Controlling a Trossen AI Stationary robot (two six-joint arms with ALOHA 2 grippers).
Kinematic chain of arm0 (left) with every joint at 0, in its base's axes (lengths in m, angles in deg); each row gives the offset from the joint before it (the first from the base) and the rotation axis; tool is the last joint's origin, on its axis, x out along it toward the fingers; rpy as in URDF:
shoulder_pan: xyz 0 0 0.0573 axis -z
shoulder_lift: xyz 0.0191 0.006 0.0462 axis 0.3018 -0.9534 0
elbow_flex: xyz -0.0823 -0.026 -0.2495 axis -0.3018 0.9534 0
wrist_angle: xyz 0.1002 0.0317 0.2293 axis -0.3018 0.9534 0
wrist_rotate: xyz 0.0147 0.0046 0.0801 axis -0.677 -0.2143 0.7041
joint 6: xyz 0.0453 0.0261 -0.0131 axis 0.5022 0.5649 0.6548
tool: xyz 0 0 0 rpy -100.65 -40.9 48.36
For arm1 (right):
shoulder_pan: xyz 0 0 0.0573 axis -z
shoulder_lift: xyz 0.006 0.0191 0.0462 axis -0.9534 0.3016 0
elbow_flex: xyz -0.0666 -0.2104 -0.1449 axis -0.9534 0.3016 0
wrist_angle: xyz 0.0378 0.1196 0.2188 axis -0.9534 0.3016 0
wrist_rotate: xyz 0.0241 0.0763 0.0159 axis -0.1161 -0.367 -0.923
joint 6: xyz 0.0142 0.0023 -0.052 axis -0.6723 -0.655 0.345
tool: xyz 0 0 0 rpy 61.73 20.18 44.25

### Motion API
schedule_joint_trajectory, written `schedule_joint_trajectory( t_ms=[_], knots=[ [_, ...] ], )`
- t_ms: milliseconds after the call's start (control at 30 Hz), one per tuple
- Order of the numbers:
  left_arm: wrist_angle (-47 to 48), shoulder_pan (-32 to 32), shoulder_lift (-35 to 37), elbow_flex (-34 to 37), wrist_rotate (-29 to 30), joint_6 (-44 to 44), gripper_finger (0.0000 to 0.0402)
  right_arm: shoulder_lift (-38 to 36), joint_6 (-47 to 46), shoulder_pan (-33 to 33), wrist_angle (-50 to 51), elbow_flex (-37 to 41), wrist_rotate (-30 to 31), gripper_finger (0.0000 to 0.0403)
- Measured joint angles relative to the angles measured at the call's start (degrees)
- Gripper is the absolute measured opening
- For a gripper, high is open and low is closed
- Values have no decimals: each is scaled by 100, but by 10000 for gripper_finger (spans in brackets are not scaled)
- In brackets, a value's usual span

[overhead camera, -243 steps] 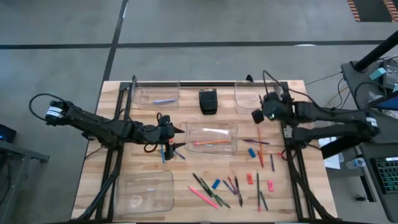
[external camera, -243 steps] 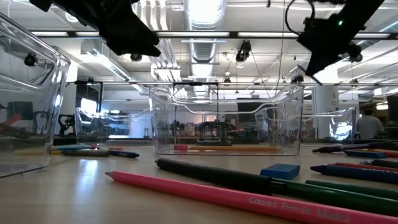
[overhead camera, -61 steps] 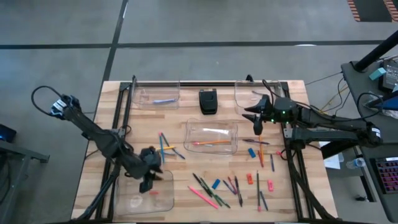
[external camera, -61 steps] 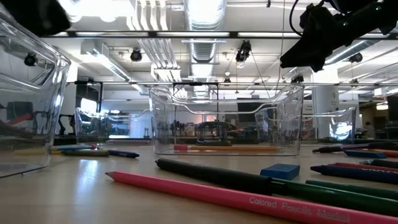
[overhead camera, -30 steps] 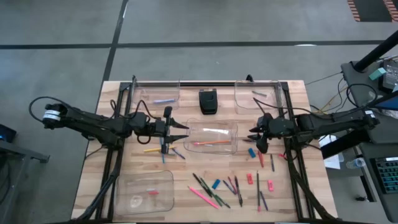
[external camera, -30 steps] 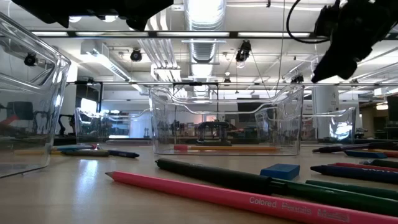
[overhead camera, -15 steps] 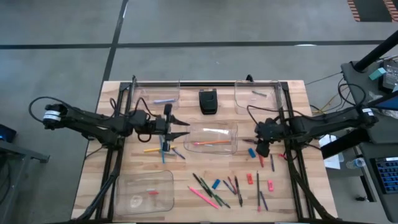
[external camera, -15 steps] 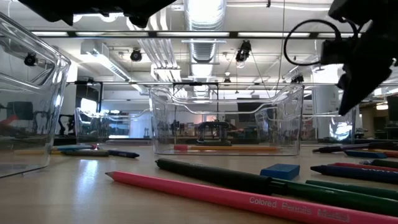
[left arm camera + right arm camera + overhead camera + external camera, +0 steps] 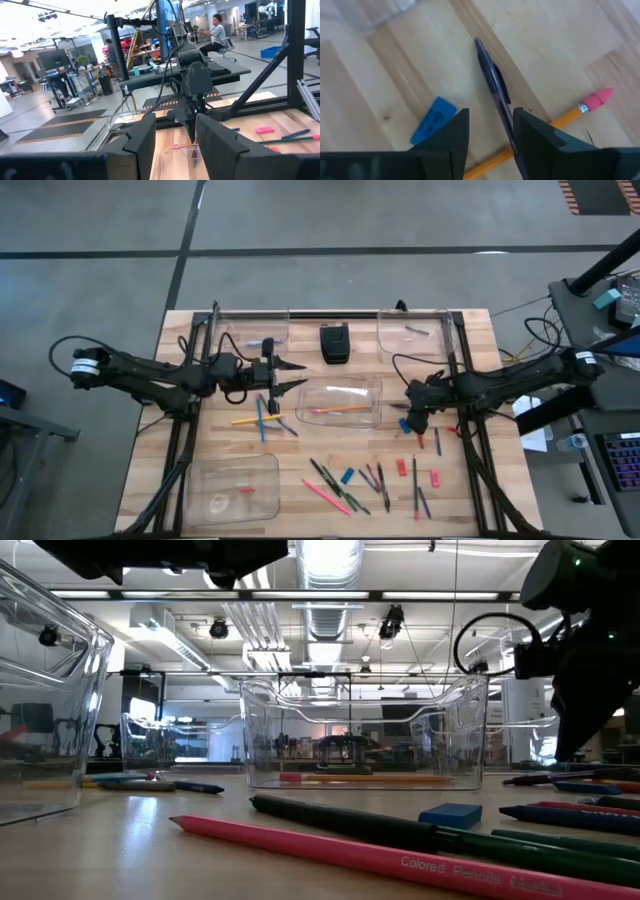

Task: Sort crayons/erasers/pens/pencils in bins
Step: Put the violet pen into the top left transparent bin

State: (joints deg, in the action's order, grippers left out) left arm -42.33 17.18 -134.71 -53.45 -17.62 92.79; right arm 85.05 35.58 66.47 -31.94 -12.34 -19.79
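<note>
Jaws of the right gripper parted around a pen — its lower end hidden.

Two dark jointed arms, looping black cables, blocky black jaws

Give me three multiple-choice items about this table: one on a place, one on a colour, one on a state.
1. Where is the small black box?
A. inside the middle bin
B. between the two far bins
C. at the table's near edge

2. What colour is the eraser next to the dark pen?
A. green
B. white
C. blue

3. How is the right claw?
A. open, over the pen
B. shut on a pencil
C. carrying an eraser

Answers: 1 B, the high view shows the box on the wood between those bins. 2 C, the right wrist view shows a blue block. 3 A, its fingers stand apart with the pen lying on the table between them.
</note>
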Motion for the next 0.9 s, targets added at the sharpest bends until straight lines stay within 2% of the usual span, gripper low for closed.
schedule_joint_trajectory(
  t_ms=[433,700,900],
  knots=[
    [50,0,2,0,0,-92,127,387,182,386,-34,129,-3,144],
    [132,0,2,1,0,-98,127,421,364,490,-571,446,-63,142],
    [199,0,2,9,0,-80,127,460,319,487,-716,564,-71,99]
  ],
)
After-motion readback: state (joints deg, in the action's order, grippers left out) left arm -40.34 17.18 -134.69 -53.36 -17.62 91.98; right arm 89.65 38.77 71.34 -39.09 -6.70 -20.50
